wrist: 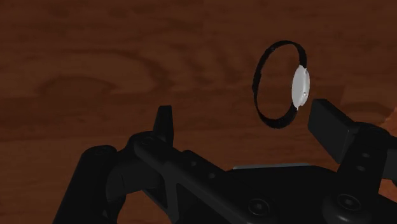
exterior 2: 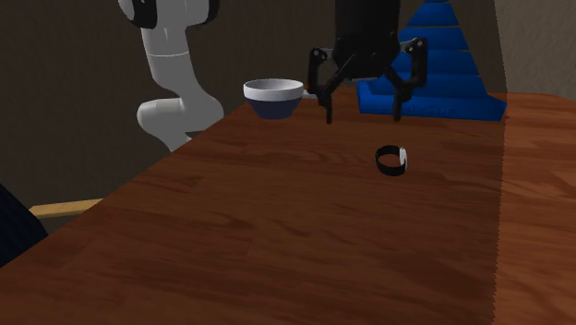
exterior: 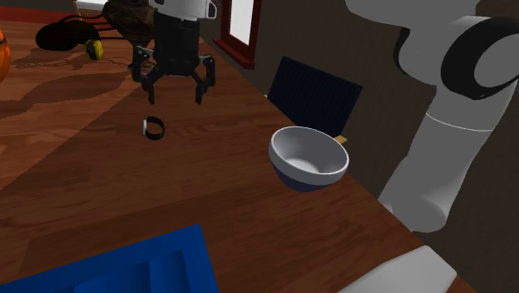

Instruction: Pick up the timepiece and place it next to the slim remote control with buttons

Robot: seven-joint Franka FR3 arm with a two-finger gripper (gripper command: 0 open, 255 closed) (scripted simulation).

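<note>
The timepiece is a small wristwatch (exterior: pixel 154 128) with a black band and a pale face, lying on its side on the brown wooden table (exterior: pixel 100 183). In the second exterior view the wristwatch (exterior 2: pixel 392 160) rests just below and to the right of my gripper. My black gripper (exterior: pixel 174 90) hovers above the table, open, fingers spread wide and holding nothing. In the shoulder view the watch lies below and slightly left of it. From the second exterior view the gripper (exterior 2: pixel 363 106) hangs over the wood, apart from the watch. In the wrist view the watch (wrist: pixel 282 84) stands just beyond one fingertip (wrist: pixel 326 118).
A white bowl with a dark blue base (exterior: pixel 308 157) sits near the table edge by the arm. A blue compartment box (exterior: pixel 125 266) lies at the shoulder view's lower left. Dark objects (exterior: pixel 71 35) and a yellow item (exterior: pixel 96 48) sit at the far end.
</note>
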